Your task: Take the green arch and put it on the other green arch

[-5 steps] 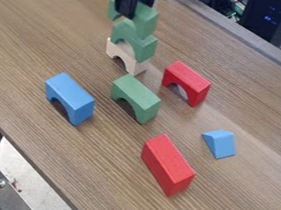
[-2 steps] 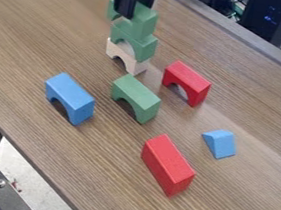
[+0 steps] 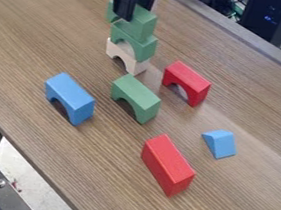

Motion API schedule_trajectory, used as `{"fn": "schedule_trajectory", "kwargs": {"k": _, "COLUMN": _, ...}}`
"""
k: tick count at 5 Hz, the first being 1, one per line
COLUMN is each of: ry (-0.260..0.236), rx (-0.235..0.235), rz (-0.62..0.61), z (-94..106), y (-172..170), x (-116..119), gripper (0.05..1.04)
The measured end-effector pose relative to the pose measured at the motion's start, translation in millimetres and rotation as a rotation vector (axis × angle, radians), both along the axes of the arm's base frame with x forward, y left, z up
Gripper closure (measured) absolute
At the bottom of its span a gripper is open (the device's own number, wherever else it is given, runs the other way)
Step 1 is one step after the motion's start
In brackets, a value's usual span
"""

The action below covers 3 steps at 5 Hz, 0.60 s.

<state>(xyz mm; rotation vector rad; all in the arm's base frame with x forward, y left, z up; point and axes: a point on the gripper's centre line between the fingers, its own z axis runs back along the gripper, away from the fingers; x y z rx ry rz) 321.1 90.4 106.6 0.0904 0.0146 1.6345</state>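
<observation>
The stacking looks nearly done. A green, painted-wood arch block (image 3: pixel 141 25) sits at the top of a small tower, directly over the other green wooden arch (image 3: pixel 144 49), which stands on a pale, unpainted wooden arch (image 3: pixel 136 67). The black two-finger gripper (image 3: pixel 134 12) hangs at the tower's top, its fingers closed on opposite sides of the upper green block. That block appears to be down on its support, or very nearly so; whether it bears its full weight there, I cannot tell. What is left, as I judge it, is to settle it, let go and lift straight away; a sideways drag on release could tip the narrow stack. In front of the tower, on the brown wood-grain table (image 3: pixel 45 162), stand a third green arch (image 3: pixel 135 92), a blue arch (image 3: pixel 70 96), a red arch (image 3: pixel 188 78), a solid red block (image 3: pixel 167 164) and a blue wedge (image 3: pixel 220 143).
</observation>
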Motion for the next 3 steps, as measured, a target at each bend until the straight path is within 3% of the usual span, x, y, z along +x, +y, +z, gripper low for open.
{"fn": "schedule_trajectory", "kwargs": {"k": 3, "ry": -0.009, "rx": -0.004, "rz": -0.013, "z": 4.1, "y": -4.3, "x": 3.4, "gripper": 0.528}}
